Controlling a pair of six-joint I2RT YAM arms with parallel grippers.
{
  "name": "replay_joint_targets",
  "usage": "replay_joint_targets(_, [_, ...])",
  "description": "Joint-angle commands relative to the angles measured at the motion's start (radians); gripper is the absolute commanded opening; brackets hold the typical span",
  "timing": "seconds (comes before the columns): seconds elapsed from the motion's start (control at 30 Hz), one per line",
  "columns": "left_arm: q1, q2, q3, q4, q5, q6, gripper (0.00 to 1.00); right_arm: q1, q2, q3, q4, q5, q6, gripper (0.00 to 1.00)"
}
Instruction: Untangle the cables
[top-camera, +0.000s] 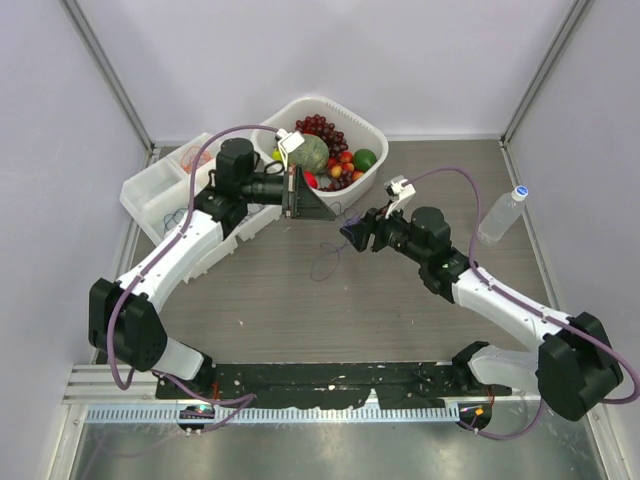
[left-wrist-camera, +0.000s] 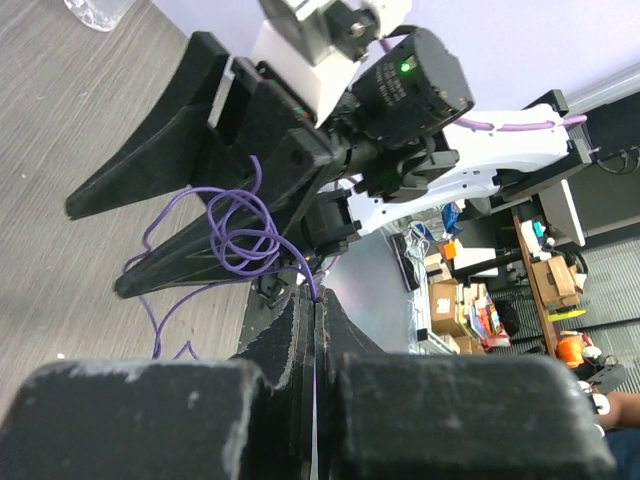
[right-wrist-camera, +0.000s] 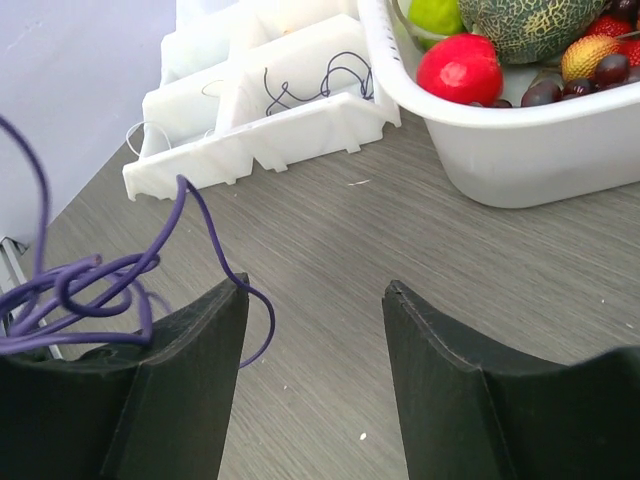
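A tangled purple cable (left-wrist-camera: 245, 235) hangs above the table between the two grippers; its loose end trails down to the wood (top-camera: 325, 262). My left gripper (left-wrist-camera: 315, 300) is shut on one strand of it, the jaws pressed together. The left gripper sits beside the fruit basket (top-camera: 298, 195). My right gripper (right-wrist-camera: 312, 290) is open, facing the left one (top-camera: 350, 233). The purple tangle (right-wrist-camera: 90, 290) drapes over its left finger (right-wrist-camera: 190, 370), and one loop curls into the gap. Nothing is pinched between its fingers. A dark cable (right-wrist-camera: 320, 85) lies in a tray compartment.
A white compartment tray (top-camera: 165, 195) stands at the back left, with thin wires in its sections. A white basket (top-camera: 372, 128) of fruit sits at the back centre, close to the left gripper. A water bottle (top-camera: 503, 213) stands at the right.
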Motion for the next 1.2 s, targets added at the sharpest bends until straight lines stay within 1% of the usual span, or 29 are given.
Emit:
replay_joint_targets(0.0, [-0.004, -0.009, -0.010, 0.146, 0.042, -0.079, 0.00, 0.002, 0.047, -0.014, 0.192, -0.001, 0.034, 0.61])
replay_joint_targets(0.03, [-0.004, -0.011, -0.015, 0.159, 0.042, -0.090, 0.00, 0.005, 0.056, -0.034, 0.256, 0.002, 0.050, 0.61])
replay_joint_targets(0.1, [-0.004, -0.014, -0.021, 0.169, 0.042, -0.098, 0.00, 0.005, 0.067, -0.034, 0.292, 0.021, 0.070, 0.60])
replay_joint_targets(0.17, [-0.005, -0.019, -0.027, 0.176, 0.042, -0.102, 0.00, 0.005, 0.074, -0.025, 0.303, 0.026, 0.087, 0.56])
replay_joint_targets(0.2, [-0.004, -0.020, -0.030, 0.181, 0.042, -0.107, 0.00, 0.007, 0.074, -0.025, 0.320, 0.032, 0.093, 0.51])
replay_joint_targets(0.23, [-0.004, -0.022, -0.033, 0.187, 0.041, -0.110, 0.00, 0.007, 0.079, -0.023, 0.327, 0.049, 0.113, 0.43])
replay_joint_targets(0.27, [-0.002, -0.023, -0.038, 0.192, 0.038, -0.115, 0.00, 0.007, 0.079, -0.023, 0.332, 0.063, 0.138, 0.40])
replay_joint_targets(0.3, [-0.002, -0.023, -0.039, 0.192, 0.035, -0.115, 0.00, 0.007, 0.081, -0.009, 0.324, 0.105, 0.153, 0.29])
replay_joint_targets(0.33, [-0.004, -0.023, -0.041, 0.189, 0.030, -0.112, 0.00, 0.007, 0.088, 0.018, 0.265, 0.133, 0.199, 0.19])
replay_joint_targets(0.37, [-0.004, -0.023, -0.041, 0.180, 0.025, -0.106, 0.00, 0.007, 0.088, 0.038, 0.230, 0.188, 0.216, 0.05])
replay_joint_targets(0.4, [-0.004, -0.026, -0.038, 0.160, 0.013, -0.087, 0.00, 0.007, 0.091, 0.069, 0.149, 0.221, 0.254, 0.01])
replay_joint_targets(0.43, [-0.002, -0.031, -0.030, 0.108, -0.013, -0.054, 0.00, 0.007, 0.091, 0.086, 0.107, 0.307, 0.268, 0.01])
replay_joint_targets(0.47, [-0.001, -0.038, -0.021, 0.038, -0.040, 0.000, 0.00, 0.005, 0.079, 0.101, 0.037, 0.334, 0.268, 0.00])
replay_joint_targets(0.5, [0.001, -0.051, -0.010, -0.035, -0.088, 0.060, 0.00, 0.005, 0.067, 0.103, 0.003, 0.416, 0.265, 0.01])
replay_joint_targets(0.53, [0.002, -0.060, 0.005, -0.123, -0.135, 0.121, 0.00, 0.005, 0.033, 0.101, -0.065, 0.552, 0.279, 0.01])
replay_joint_targets(0.57, [0.004, -0.071, 0.025, -0.218, -0.248, 0.199, 0.00, 0.005, 0.016, 0.103, -0.173, 0.627, 0.290, 0.01])
replay_joint_targets(0.6, [0.002, -0.083, 0.045, -0.320, -0.351, 0.262, 0.00, 0.004, -0.022, 0.106, -0.221, 0.785, 0.294, 0.01])
replay_joint_targets(0.63, [0.002, -0.095, 0.057, -0.397, -0.461, 0.316, 0.00, -0.002, -0.043, 0.104, -0.304, 0.867, 0.298, 0.01])
replay_joint_targets(0.67, [0.001, -0.109, 0.062, -0.452, -0.601, 0.353, 0.00, -0.023, -0.083, 0.104, -0.382, 0.976, 0.320, 0.01])
replay_joint_targets(0.7, [0.004, -0.121, 0.062, -0.507, -0.731, 0.373, 0.00, -0.039, -0.102, 0.112, -0.488, 1.020, 0.343, 0.00])
replay_joint_targets(0.73, [0.006, -0.136, 0.062, -0.541, -0.822, 0.394, 0.00, -0.085, -0.131, 0.127, -0.534, 1.055, 0.383, 0.01])
replay_joint_targets(0.77, [0.004, -0.147, 0.064, -0.567, -0.914, 0.405, 0.00, -0.106, -0.151, 0.133, -0.632, 1.060, 0.402, 0.01])
replay_joint_targets(0.8, [0.006, -0.153, 0.070, -0.596, -0.982, 0.410, 0.00, -0.149, -0.157, 0.155, -0.678, 1.074, 0.441, 0.01])
replay_joint_targets(0.83, [0.006, -0.160, 0.070, -0.616, -1.045, 0.414, 0.00, -0.166, -0.165, 0.164, -0.771, 1.086, 0.475, 0.01])
replay_joint_targets(0.93, [0.006, -0.172, 0.064, -0.666, -1.208, 0.408, 0.00, -0.215, -0.174, 0.193, -0.896, 1.147, 0.508, 0.01])
replay_joint_targets(1.0, [0.006, -0.184, 0.056, -0.687, -1.271, 0.407, 0.00, -0.228, -0.189, 0.193, -0.918, 1.161, 0.486, 0.01])
replay_joint_targets(1.07, [0.006, -0.190, 0.053, -0.699, -1.303, 0.413, 0.00, -0.229, -0.206, 0.190, -0.918, 1.164, 0.459, 0.01])
replay_joint_targets(1.13, [0.006, -0.193, 0.050, -0.696, -1.303, 0.419, 0.00, -0.229, -0.217, 0.187, -0.917, 1.152, 0.425, 0.01])
replay_joint_targets(1.17, [0.006, -0.192, 0.047, -0.693, -1.276, 0.424, 0.00, -0.229, -0.220, 0.178, -0.903, 1.120, 0.396, 0.01])
